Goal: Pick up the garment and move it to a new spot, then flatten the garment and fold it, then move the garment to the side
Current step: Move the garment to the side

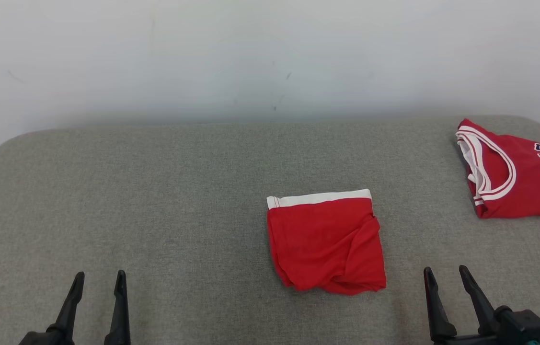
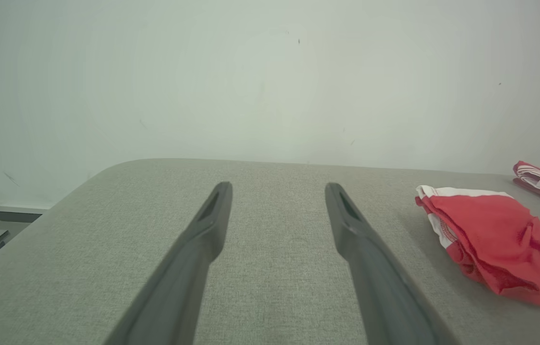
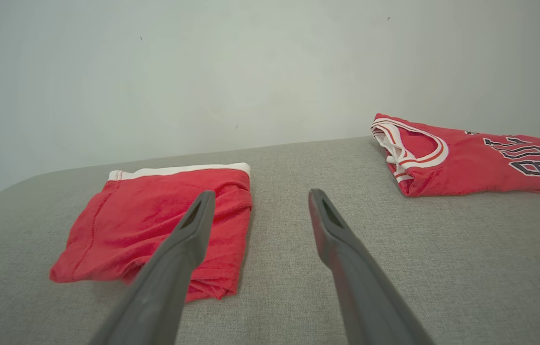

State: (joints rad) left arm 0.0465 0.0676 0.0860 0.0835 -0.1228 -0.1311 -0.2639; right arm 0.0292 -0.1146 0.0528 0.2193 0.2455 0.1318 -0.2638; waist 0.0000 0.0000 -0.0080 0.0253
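While both end effectors hover above the near edge of the grey padded surface [image 1: 155,201], nothing is held. The left gripper [image 1: 99,274] and the right gripper [image 1: 444,269] each stand with their fingers spread wide and nothing between them. The right one is near the folded red shorts [image 1: 326,242], just off their near right corner and apart from them. The left one is well apart, over bare fabric.

The shorts lie right of centre as a rough rectangle, with the white waistband along the far edge and loose, rumpled layers at the near right corner. The fold appears done, so the move to the side is judged to be what remains.

**Hazards.**
- A pinch that catches only the top layer would lift it off and open the fold. The bunched near corner invites that error.
- Dragging the shorts rather than lifting them could rumple the stack, since the woven surface is likely to grip thin cloth.
- A one-sided lift may let the free half sag and unfold.
- A red Bulls jersey [image 1: 514,172] lies folded at the far right edge, so a careless set-down there could land on it or disturb it.

**Count.**
- Grippers: two
- Dark fingers: four
- Pairs of shorts: one
- Jerseys: one
- Padded surfaces: one
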